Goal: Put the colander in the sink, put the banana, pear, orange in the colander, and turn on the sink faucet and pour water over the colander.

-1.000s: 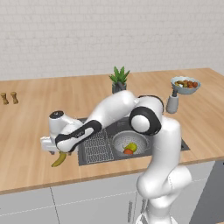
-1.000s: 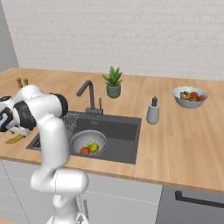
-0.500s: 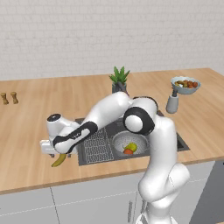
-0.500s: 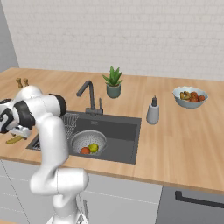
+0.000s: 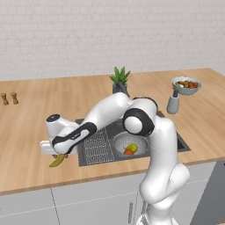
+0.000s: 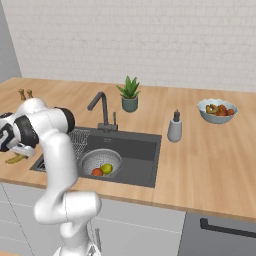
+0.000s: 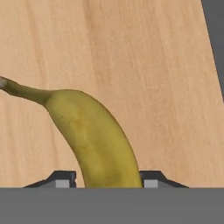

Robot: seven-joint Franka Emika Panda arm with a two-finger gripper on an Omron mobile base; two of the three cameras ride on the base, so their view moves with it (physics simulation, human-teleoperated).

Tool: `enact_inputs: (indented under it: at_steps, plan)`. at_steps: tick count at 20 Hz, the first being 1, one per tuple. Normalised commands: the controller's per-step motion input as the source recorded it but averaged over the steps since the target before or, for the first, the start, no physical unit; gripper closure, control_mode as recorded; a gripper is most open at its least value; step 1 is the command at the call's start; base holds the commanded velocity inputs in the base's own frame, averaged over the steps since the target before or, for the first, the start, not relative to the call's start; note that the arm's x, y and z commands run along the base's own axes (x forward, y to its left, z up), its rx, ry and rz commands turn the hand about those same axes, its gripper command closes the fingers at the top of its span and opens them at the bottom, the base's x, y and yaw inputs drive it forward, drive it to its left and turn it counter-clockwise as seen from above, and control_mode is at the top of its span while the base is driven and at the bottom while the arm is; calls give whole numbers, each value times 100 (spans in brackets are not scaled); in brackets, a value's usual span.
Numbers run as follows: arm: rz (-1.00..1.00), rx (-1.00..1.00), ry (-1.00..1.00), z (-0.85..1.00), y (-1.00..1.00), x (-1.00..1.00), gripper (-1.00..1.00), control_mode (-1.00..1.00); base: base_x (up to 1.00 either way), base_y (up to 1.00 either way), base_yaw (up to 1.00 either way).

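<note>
Left base gripper (image 5: 56, 154): low over banana (image 5: 57, 161) on counter (image 5: 26, 127) left of sink (image 5: 176, 143)
Right base colander (image 6: 101, 161): in sink, holding pear (image 6: 106, 168), orange (image 6: 97, 172)
Hand fingers (image 7: 62, 179): flank banana; whether they pinch it, cannot tell
Writing: none legible

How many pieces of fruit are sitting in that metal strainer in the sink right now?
2. An orange and a yellow-green pear lie side by side in the colander in the sink. The arm covers part of the colander in the left base view, but the right base view shows nothing more.
</note>
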Motion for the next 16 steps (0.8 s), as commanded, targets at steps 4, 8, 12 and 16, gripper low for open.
enact_inputs:
  at_steps: [4, 8, 12, 16]
  plan:
    - [0, 0, 2, -9, -52, 0, 100, -100, 0, 0, 0]
    - [0, 0, 3, 12, -63, -7, 100, -100, 0, 0, 0]
    - [0, 0, 0, 31, -64, -10, 100, -100, 0, 0, 0]
    - [-2, 0, 0, 26, -74, -7, 100, -100, 0, 0, 0]
